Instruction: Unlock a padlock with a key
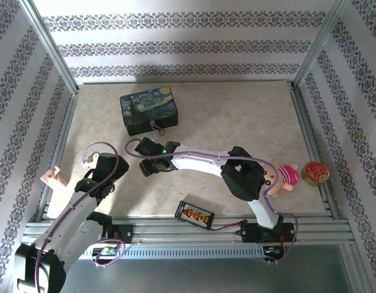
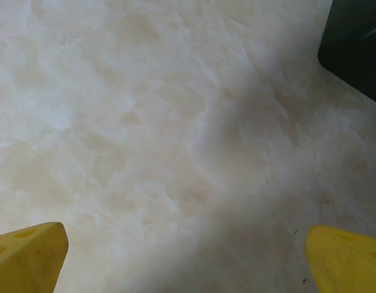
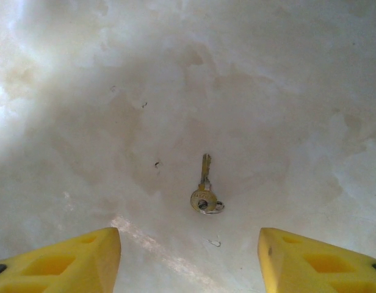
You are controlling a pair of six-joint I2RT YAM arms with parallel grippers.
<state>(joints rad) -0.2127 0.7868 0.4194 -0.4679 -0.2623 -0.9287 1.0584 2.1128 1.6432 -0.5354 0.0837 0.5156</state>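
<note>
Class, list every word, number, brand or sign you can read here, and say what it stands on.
Nothing can be read.
key: any stamp on its head is too blurred.
black strip with orange plugs: markings too small to read.
round gold-red tin: red lid design, too small to tell lettering.
dark blue painted box: no lettering visible.

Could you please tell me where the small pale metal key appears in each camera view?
Top external: too small to make out; the right gripper hovers over its spot, in front of the dark blue painted box.
Left wrist: this camera faces another patch of marble.
Right wrist: the small pale metal key lies just below centre, between the yellow fingers.
Shared landmark: the beige marbled table top.
</note>
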